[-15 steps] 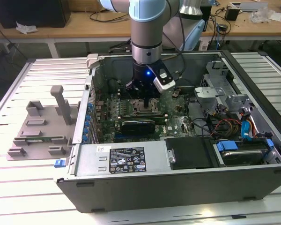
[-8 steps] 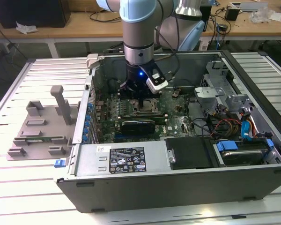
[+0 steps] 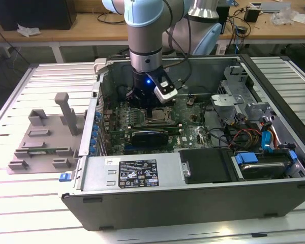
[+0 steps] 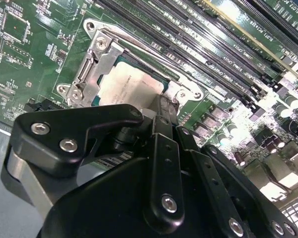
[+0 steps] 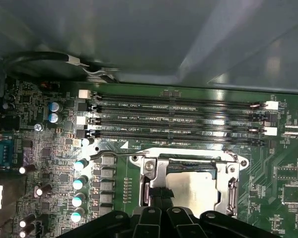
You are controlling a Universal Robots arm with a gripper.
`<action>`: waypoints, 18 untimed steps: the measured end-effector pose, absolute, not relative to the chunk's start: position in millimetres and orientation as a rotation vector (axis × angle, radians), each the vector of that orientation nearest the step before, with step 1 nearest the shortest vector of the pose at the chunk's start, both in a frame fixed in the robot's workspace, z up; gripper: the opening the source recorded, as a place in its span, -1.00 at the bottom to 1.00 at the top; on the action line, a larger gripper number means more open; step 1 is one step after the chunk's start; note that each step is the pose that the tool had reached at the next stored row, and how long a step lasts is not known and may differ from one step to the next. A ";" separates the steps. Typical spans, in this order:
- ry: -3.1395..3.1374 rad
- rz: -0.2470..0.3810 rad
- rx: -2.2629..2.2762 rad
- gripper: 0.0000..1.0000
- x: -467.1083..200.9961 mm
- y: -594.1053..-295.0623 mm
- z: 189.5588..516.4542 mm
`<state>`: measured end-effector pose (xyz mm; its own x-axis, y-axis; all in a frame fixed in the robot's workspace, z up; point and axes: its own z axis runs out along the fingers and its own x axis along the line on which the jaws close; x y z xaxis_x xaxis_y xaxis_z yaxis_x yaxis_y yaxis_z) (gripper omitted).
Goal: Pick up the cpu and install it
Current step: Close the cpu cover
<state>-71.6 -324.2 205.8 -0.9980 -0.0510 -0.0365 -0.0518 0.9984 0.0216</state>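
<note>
Green circuit board (image 5: 268, 163) frames the flat silvery cpu (image 5: 196, 186) in its steel socket (image 5: 149, 168), black end effector (image 5: 160, 192) at its edge, grip unclear.

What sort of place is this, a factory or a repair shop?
Probably a robotics lab or workshop: a robot arm reaches into an open computer case on a slatted metal table, with cluttered wooden benches behind.

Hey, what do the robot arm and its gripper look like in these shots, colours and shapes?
The arm is a silver-grey cylinder with pale blue joint caps, ending in a black wrist section with a small blue light. A white-and-black camera module sits beside it, with a black cable trailing off. The gripper is matte black, built from jointed link bars fastened with silver screws.
</note>
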 end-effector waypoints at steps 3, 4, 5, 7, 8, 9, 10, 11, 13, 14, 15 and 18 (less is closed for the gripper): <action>3.104 0.035 -0.081 -0.79 -71.1 -324.2 205.7; 3.104 0.035 -0.081 -0.79 -69.5 -324.2 205.7; 3.104 0.035 -0.082 -0.79 -67.7 -324.2 205.7; 3.104 0.035 -0.082 -0.79 -67.3 -324.2 205.7; 3.104 0.035 -0.082 -0.79 -67.2 -324.2 205.7; 3.105 0.035 -0.082 -0.79 -66.1 -324.1 205.7; 3.105 0.035 -0.082 -0.79 -64.2 -324.1 205.6; 3.104 0.035 -0.082 -0.79 -62.2 -324.1 205.5; 3.104 0.035 -0.082 -0.79 -61.0 -324.2 205.6; 3.104 0.035 -0.082 -0.79 -61.0 -324.2 205.6; 3.104 0.035 -0.082 -0.79 -60.9 -324.2 205.6; 3.104 0.035 -0.082 -0.79 -60.9 -324.1 208.3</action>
